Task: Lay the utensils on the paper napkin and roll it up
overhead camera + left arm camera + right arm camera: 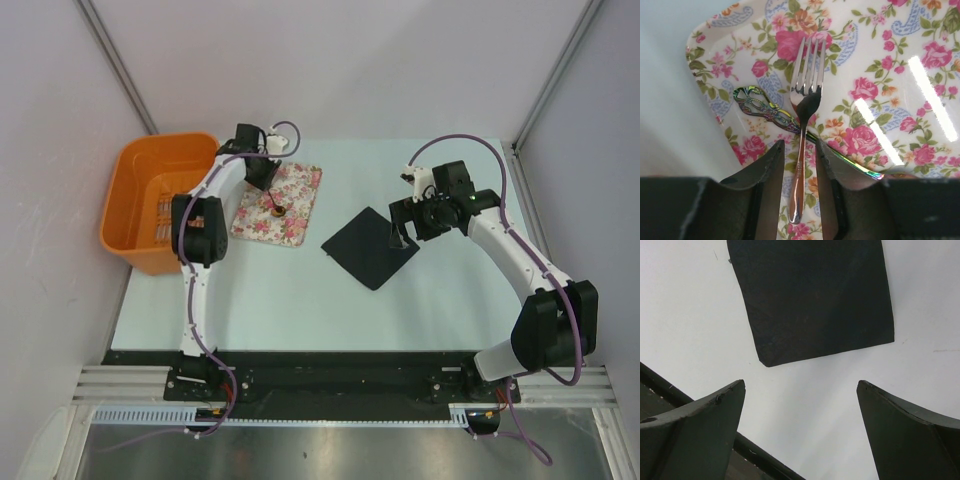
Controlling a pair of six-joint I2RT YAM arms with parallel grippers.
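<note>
A silver fork (pixel 804 95) lies on the pink floral tray (pixel 880 65), tines pointing away from me. Its handle runs between the fingers of my left gripper (pixel 800 145). The jaws stand narrowly apart, with a gap on each side of the handle. An iridescent utensil with an ornate handle (pixel 760 106) lies slanted under the fork; its round head shows in the top view. In the top view the left gripper (pixel 268 185) hangs over the floral tray (pixel 297 215). The black paper napkin (pixel 367 246) lies flat at mid-table. My right gripper (pixel 400 238) is open and empty at its right corner; its wrist view shows the napkin (pixel 815 295) ahead of the gripper (pixel 801 385).
An orange bin (pixel 135 205) stands at the left edge of the table, beside the left arm. A dark rail (pixel 715 427) crosses the lower left of the right wrist view. Pale bare table (pixel 300 300) lies between the napkin and the arm bases.
</note>
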